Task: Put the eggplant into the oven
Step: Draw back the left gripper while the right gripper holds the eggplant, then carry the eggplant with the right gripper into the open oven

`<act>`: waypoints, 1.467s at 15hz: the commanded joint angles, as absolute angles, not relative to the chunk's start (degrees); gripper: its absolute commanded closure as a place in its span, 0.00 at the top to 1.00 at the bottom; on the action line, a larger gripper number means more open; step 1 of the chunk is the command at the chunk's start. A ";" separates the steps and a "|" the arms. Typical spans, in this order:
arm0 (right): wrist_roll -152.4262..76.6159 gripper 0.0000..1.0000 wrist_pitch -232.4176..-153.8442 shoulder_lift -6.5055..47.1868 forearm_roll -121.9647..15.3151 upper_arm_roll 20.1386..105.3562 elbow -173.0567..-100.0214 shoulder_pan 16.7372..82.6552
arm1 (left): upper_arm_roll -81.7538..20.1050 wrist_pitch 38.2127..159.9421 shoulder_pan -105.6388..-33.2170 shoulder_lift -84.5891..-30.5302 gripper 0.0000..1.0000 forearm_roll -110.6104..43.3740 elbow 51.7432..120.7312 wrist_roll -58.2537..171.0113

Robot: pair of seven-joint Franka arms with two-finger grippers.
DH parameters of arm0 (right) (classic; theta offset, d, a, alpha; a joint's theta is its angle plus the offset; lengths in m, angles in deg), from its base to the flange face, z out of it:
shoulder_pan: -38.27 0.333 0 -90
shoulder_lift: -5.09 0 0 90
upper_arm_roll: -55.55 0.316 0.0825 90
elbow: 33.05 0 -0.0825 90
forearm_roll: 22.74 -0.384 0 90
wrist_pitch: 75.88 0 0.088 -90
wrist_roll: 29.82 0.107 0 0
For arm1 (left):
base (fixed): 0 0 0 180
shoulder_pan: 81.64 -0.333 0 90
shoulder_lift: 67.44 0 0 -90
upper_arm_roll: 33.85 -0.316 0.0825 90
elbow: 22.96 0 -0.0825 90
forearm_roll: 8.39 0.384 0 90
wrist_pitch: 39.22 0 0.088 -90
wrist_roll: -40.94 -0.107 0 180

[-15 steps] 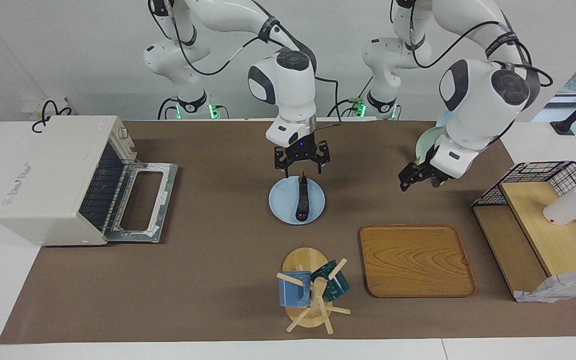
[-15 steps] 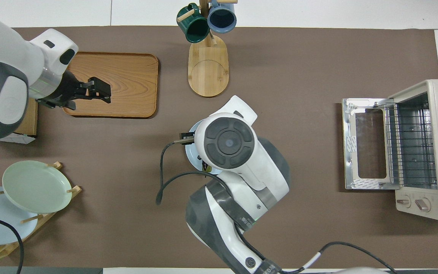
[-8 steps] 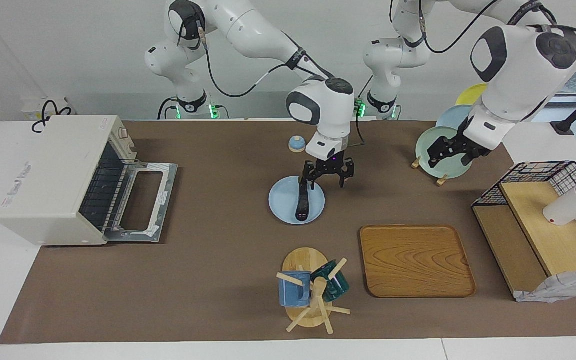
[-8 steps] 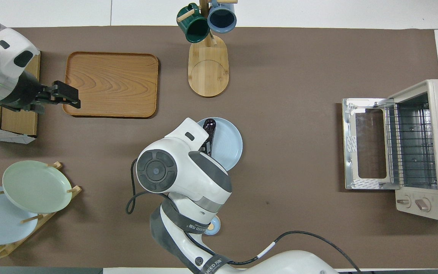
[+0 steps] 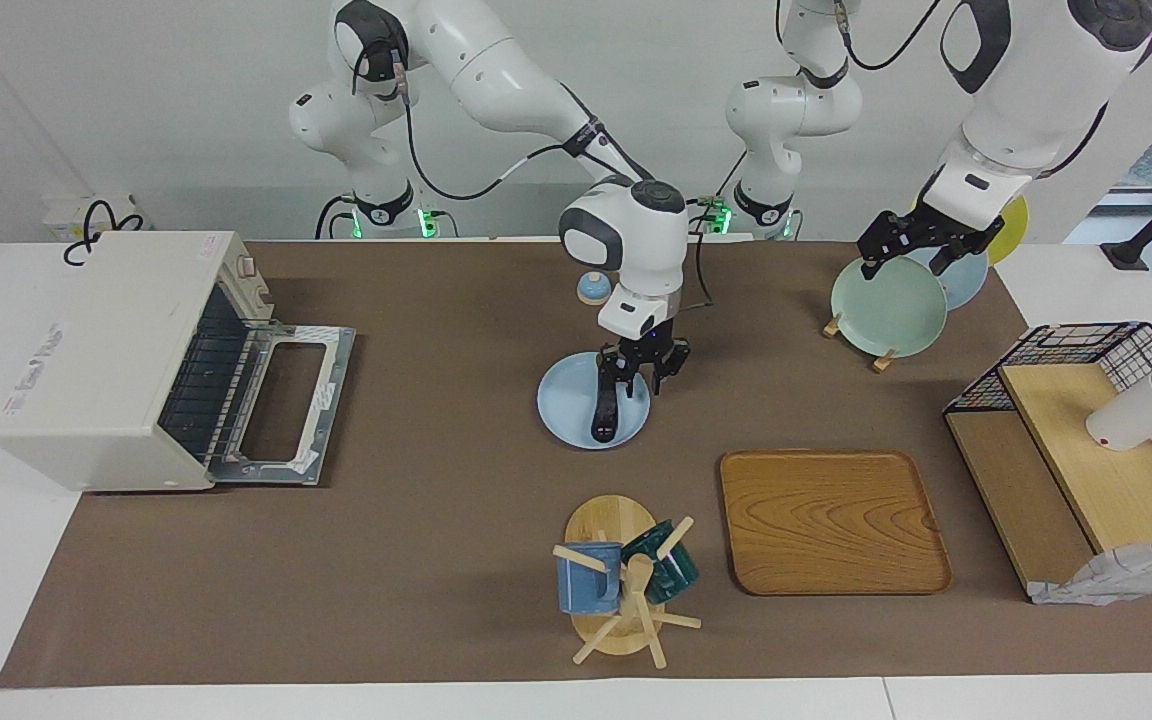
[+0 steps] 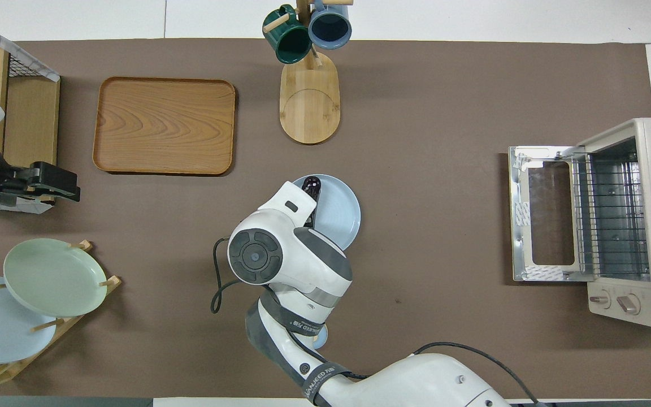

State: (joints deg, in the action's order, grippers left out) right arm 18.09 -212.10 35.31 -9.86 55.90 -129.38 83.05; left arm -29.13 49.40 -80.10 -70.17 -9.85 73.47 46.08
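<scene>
Eggplant (image 5: pixel 604 408) on blue plate (image 5: pixel 566 410)

Eggplant (image 5: pixel 604 408) on a plate (image 5: pixel 564 405) mid-table, oven (image 5: pixel 106 355) toward the right arm's end, tray (image 5: pixel 831 520) toward the left arm's

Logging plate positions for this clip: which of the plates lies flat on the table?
The light blue plate under the eggplant, mid-table beneath the right gripper. The green, blue and yellow plates lean in the wooden rack.
</scene>
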 commanded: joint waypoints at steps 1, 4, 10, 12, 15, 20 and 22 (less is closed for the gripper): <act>17.90 0.44 -213.78 34.00 -9.02 56.25 -132.10 82.92 | -29.19 53.93 -79.89 -71.41 1.00 -9.01 76.45 44.89; 18.17 0.44 -214.13 33.74 -9.11 56.34 -132.63 83.10 | -29.28 53.07 -79.97 -67.81 1.00 -9.18 70.32 44.98; 18.17 0.00 -217.13 32.77 -9.11 56.25 -136.41 83.36 | -27.70 49.38 -82.26 -67.62 1.00 -8.92 68.62 44.54; 18.26 0.00 -214.77 32.77 -9.03 56.25 -135.45 84.24 | -26.91 48.85 -83.48 -67.71 1.00 -8.92 68.62 44.54; 18.08 0.00 -202.94 32.68 -5.01 56.07 -129.85 84.50 | -26.29 48.58 -84.37 -67.71 1.00 -8.92 68.62 44.45; 11.43 0.00 -193.48 25.77 2.14 55.99 -131.37 78.63 | -26.29 48.76 -84.19 -67.79 1.00 -8.92 69.06 44.45; 6.24 0.00 -193.83 20.15 2.14 55.99 -137.78 74.15 | -26.38 48.85 -84.28 -67.80 1.00 -8.92 69.15 44.54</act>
